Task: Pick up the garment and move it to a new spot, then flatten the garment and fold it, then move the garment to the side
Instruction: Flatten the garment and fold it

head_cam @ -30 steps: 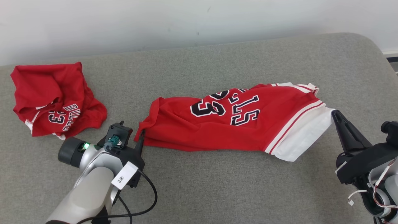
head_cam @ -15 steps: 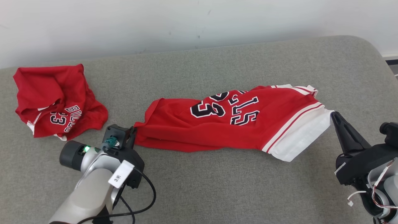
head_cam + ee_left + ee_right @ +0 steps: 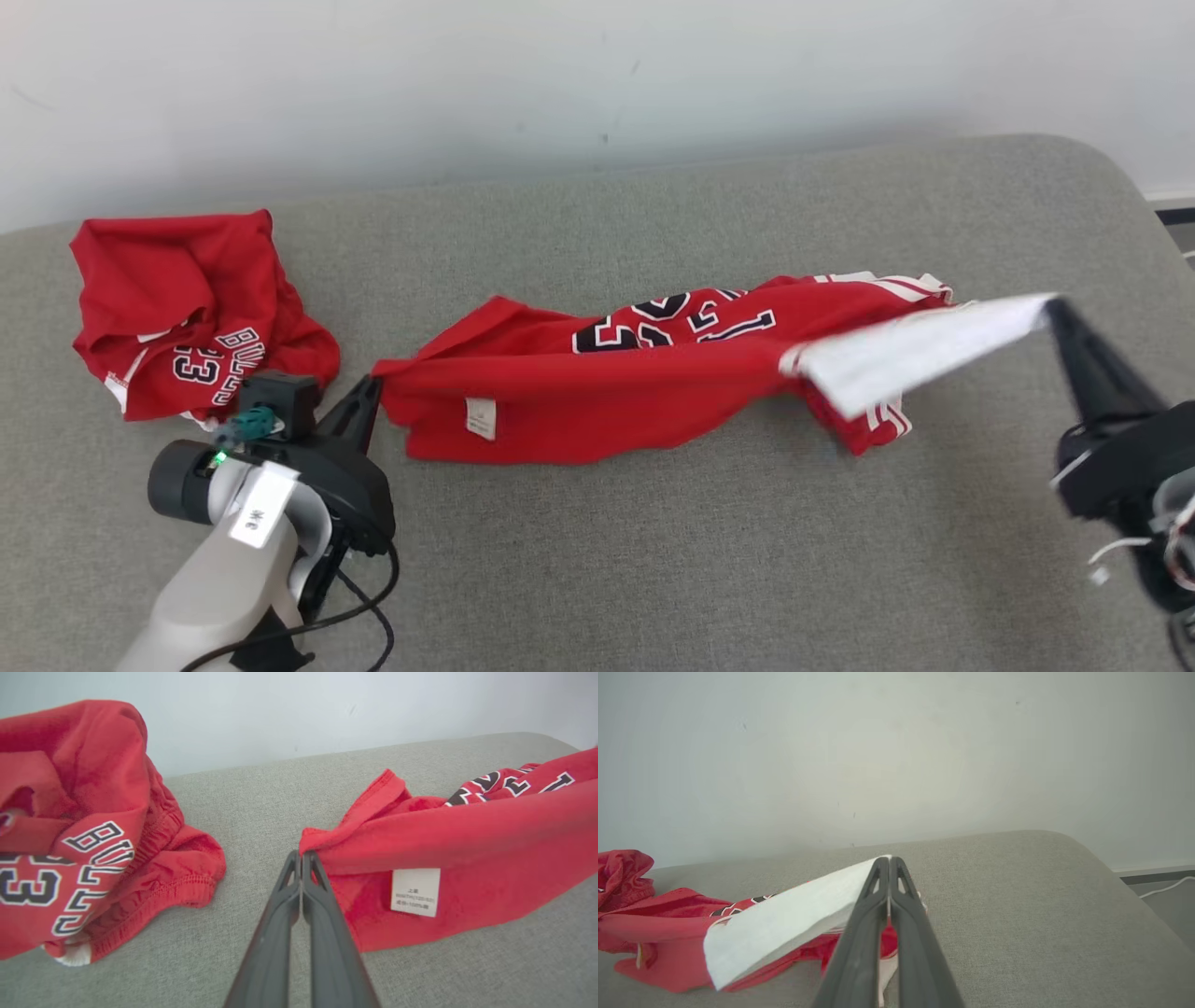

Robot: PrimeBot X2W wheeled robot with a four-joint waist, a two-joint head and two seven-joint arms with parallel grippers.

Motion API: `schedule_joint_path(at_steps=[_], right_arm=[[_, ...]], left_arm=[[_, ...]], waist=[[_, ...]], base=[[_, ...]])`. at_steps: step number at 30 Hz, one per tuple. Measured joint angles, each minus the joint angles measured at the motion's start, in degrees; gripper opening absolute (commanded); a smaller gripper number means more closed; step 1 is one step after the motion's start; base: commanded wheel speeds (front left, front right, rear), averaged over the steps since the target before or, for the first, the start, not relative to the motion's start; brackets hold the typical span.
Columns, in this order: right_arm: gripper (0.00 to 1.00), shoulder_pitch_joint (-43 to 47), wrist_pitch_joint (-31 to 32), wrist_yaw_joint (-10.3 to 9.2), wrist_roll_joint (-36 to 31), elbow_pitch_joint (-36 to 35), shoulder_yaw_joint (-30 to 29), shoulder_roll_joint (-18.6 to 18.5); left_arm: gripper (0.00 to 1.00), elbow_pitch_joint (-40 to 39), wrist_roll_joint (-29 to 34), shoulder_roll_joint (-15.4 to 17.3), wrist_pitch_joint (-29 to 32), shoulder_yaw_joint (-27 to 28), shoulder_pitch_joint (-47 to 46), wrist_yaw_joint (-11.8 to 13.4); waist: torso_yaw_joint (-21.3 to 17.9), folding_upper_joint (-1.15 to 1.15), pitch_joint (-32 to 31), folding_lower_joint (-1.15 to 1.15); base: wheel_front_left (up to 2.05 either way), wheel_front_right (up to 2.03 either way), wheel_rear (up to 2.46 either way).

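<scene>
Step in hand: judging from the task, the robot is lifting the garment (image 3: 597, 401) by both ends to carry it to a new spot.
Garment: it is hanging between the two tools across the centre of the head view, with its middle sagging onto the grey worktop (image 3: 653, 560) and a white care label (image 3: 415, 891) facing the robot.
Left tool (image 3: 369, 387): at 8 o'clock, its fingers are pressing together on the red corner at the garment's 9 o'clock end.
Right tool (image 3: 1055, 303): at 3 o'clock, it is pinching the white hem band (image 3: 915, 355), which is standing clear of the worktop.
Doing it well: both ends should rise together and level, with just enough pull to take out the sag. The path should stay clear of the crumpled red garment (image 3: 187, 308) lying at 10 o'clock.
Hard to make out: the hem end is blurring in the head view, so each pinch is possibly catching more than one layer. The garment's underside is hidden, and the frame's 4 o'clock edge is cutting off the right arm.
</scene>
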Motion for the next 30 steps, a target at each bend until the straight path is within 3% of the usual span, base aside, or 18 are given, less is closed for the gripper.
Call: schedule_joint_path(at_steps=[9,15,22,30], right_arm=[[0.0,0.3,-0.9,-0.08,0.7,0.1,-4.5,-4.5],[0.0,1.2,-0.8,-0.08,1.3,0.3,-4.4,-4.3],[0.0,2.3,-0.1,-0.58,2.1,1.1,-5.0,-4.6],[0.0,3.1,1.1,-0.64,3.5,1.9,-4.0,-3.1]], left_arm=[[0.0,-5.1,-2.4,1.5,-0.5,-0.7,2.6,-0.8],[0.0,-8.0,-5.9,1.4,0.0,-1.5,6.2,-1.2],[0.0,-12.7,-7.4,5.1,0.9,-2.8,8.0,-1.2],[0.0,-14.7,-11.4,5.0,2.5,-2.5,8.3,-1.2]], waist=[[0.8,0.0,-2.3,0.0],[1.3,0.0,-2.9,0.0],[1.0,0.0,-2.2,0.0],[0.5,0.0,0.3,0.01]], base=[[0.0,0.0,0.0],[0.0,0.0,0.0],[0.0,0.0,0.0],[0.0,0.0,0.0]])
